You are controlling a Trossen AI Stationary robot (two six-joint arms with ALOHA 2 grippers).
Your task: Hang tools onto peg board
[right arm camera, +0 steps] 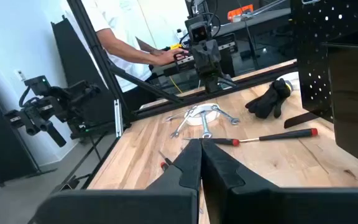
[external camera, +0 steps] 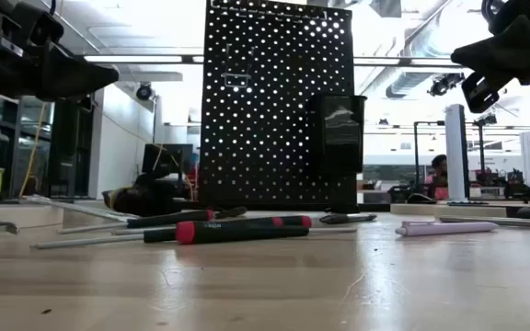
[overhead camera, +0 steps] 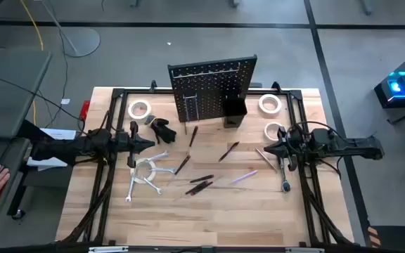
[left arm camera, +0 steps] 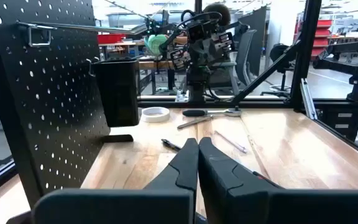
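Start state | your left gripper point(overhead camera: 150, 143) is closed and holds nothing, it waits beside the wrenches point(overhead camera: 148, 173) | your right gripper point(overhead camera: 264, 150) is also closed and empty | all tools lie flat on the table point(overhead camera: 209, 218), so the peg board point(overhead camera: 209, 95) has 0 hung.

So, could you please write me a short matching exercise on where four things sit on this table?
Things:
1. black glove
2. small black bin
3. purple pen
4. ratchet

Places:
A. fixed to the front of the peg board
B. lying below the right pincer
C. on the wood beside the left pincer, near a white tape roll
D. flat on the table between the two arms, nearer the right one

Pairs: 1-C, 2-A, 3-D, 4-B
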